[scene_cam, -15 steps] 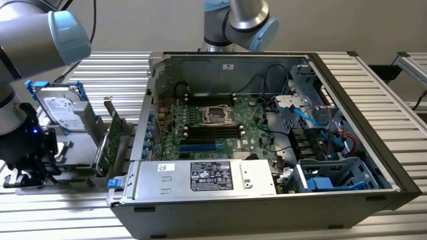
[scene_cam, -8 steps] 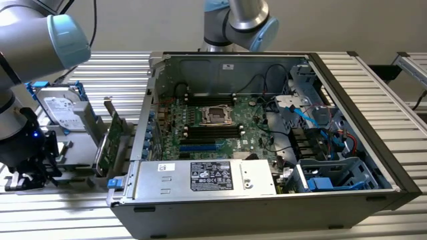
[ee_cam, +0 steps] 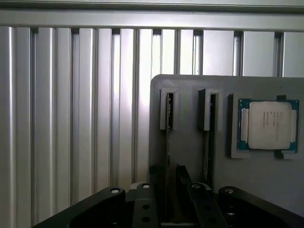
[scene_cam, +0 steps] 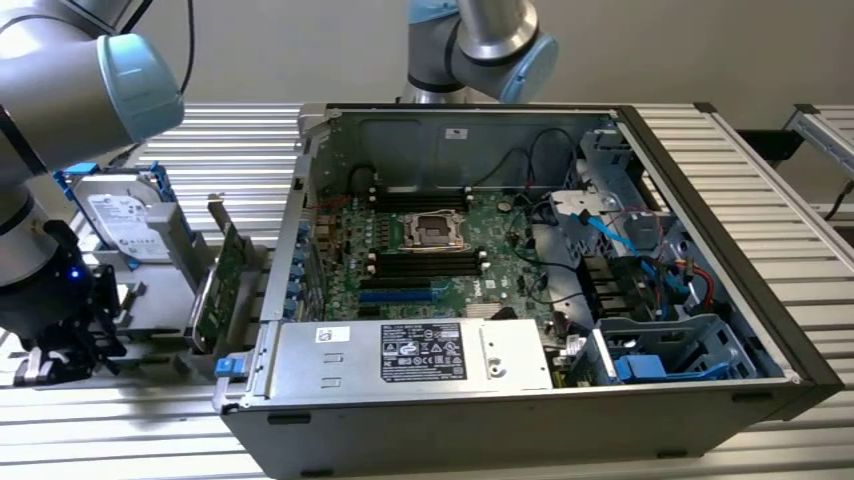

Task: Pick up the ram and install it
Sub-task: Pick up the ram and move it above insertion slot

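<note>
The tool [scene_cam: 51, 355] hangs low at the exterior view's left, on the end of the arm [scene_cam: 80, 85], over a gray holder [scene_cam: 147, 310] that sits on the ribbed metal table [scene_cam: 781, 210] beside the open computer case [scene_cam: 534, 440]. In the wrist view the tool [ee_cam: 168, 183] is spread. Its two fingers [ee_cam: 144, 206] stand apart on either side of the line of a narrow slot in the holder [ee_cam: 256, 178], and nothing can be seen pinched between them. The ram [ee_cam: 169, 114] stands on its edge in that slot, showing as a thin dark strip that runs toward the gap between the fingers. Whether the fingertips touch it cannot be told. A second stick [ee_cam: 211, 126] stands the same way in the next slot, just beside the first. Past it a processor chip [ee_cam: 268, 124] lies flat in a square recess of the holder. In the exterior view a hard drive [scene_cam: 118, 215] and a large green card [scene_cam: 218, 290] stand upright in the holder, between the tool and the case. Inside the case the motherboard [scene_cam: 427, 250] lies facing up, with long black slots [scene_cam: 420, 265] beside its central socket and a labelled power supply [scene_cam: 414, 355] along the near wall.
</note>
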